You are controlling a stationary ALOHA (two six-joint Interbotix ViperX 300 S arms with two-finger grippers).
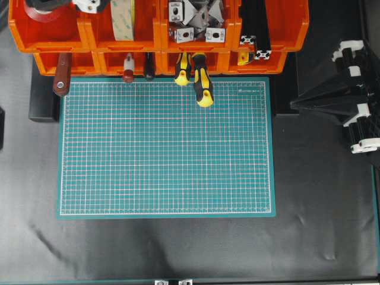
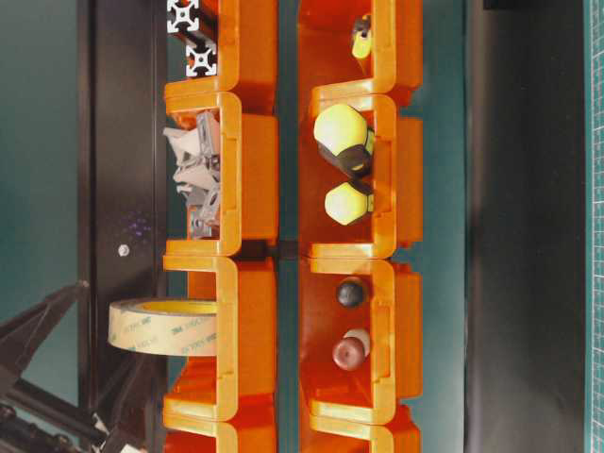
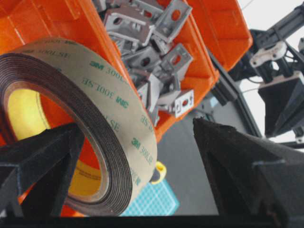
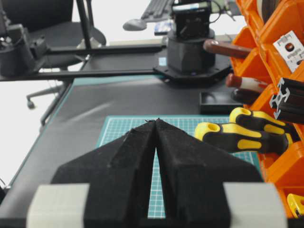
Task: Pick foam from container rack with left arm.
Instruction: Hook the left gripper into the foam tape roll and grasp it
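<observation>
Nearest my left gripper (image 3: 137,156), the foam (image 3: 95,123) stands on edge in the container rack (image 3: 199,80), one finger (image 3: 42,161) inside its core. Beyond lie metal brackets (image 3: 152,57). Jaws spread wide, gripping nothing.

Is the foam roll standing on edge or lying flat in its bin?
On edge: the foam roll stands upright in the orange bin, its yellow core facing sideways.
</observation>
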